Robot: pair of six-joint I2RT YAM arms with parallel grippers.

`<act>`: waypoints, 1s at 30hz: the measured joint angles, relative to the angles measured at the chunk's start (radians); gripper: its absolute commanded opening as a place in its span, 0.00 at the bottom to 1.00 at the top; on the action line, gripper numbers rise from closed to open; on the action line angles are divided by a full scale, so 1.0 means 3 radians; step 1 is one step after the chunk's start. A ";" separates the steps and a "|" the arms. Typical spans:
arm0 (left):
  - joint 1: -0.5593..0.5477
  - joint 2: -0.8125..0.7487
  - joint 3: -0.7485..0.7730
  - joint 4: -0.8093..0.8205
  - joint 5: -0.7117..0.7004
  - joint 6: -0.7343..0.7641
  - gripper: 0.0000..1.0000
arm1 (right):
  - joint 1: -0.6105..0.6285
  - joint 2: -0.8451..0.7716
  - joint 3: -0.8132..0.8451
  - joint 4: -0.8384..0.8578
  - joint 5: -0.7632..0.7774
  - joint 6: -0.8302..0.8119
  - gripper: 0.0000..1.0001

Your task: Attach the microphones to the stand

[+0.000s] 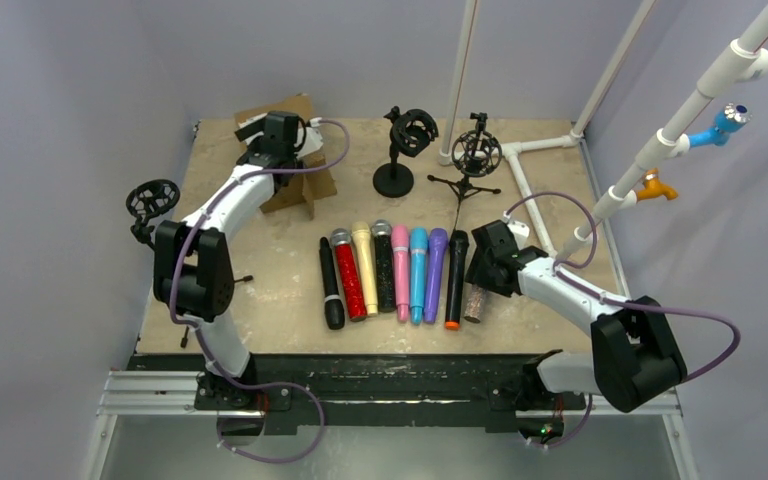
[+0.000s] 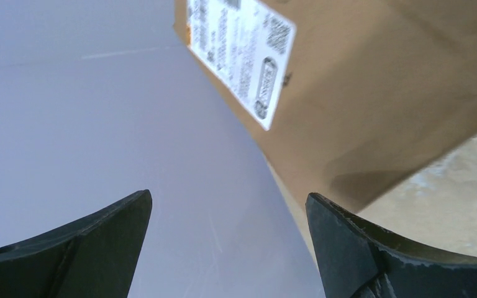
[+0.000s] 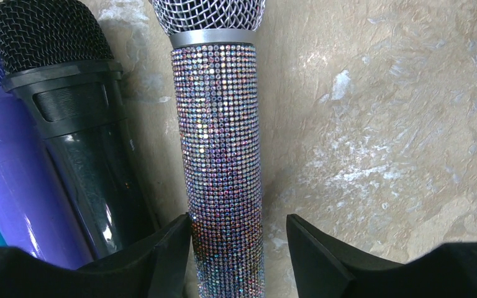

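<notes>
Silver glitter microphone (image 3: 220, 155) lies flat on the table (image 1: 260, 290), right end of the row, head toward the far side | my right gripper (image 3: 237, 225) straddles its lower body across the long axis, jaws apart, not yet clamped | my left gripper (image 2: 227, 205) gapes empty by the cardboard box (image 2: 372, 93), well apart | right arm is nearer

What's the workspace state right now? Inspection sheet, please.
Surface: mottled beige table.
Job's things: microphones lying in a row, centre; round-base stand and tripod stand upright behind, both without a microphone.
Clutter: cardboard box, far left.
Grippers: left gripper open, holding nothing, facing the box; right gripper open, straddling the glittery silver microphone.
Cables: purple cables looping off both arms.
Surroundings: grey walls; white pipe frame.
</notes>
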 measured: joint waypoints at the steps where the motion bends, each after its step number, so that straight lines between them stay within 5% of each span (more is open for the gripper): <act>1: 0.0033 0.0000 0.0000 0.0037 -0.0027 0.0025 0.97 | 0.0000 0.0000 0.0000 0.0000 0.0001 -0.0001 0.62; 9: 0.0164 -0.0211 -0.0018 -0.0305 0.0151 -0.0251 1.00 | 0.0000 -0.0017 0.0018 -0.0036 0.0010 -0.0041 0.63; 17: -0.0065 -0.1443 0.0711 -0.1817 0.1638 -0.1270 1.00 | 0.0008 -0.0376 0.0332 -0.0164 0.0010 -0.0211 0.68; 22: -0.0034 -0.2234 0.1150 -0.2262 0.1837 -0.1625 1.00 | 0.0174 -0.0591 0.0515 -0.0186 0.0015 -0.0281 0.71; 30: 0.0987 -0.3101 0.0575 -0.2846 0.1624 -0.1754 1.00 | 0.0837 -0.0568 0.0874 -0.0281 0.0034 -0.0362 0.72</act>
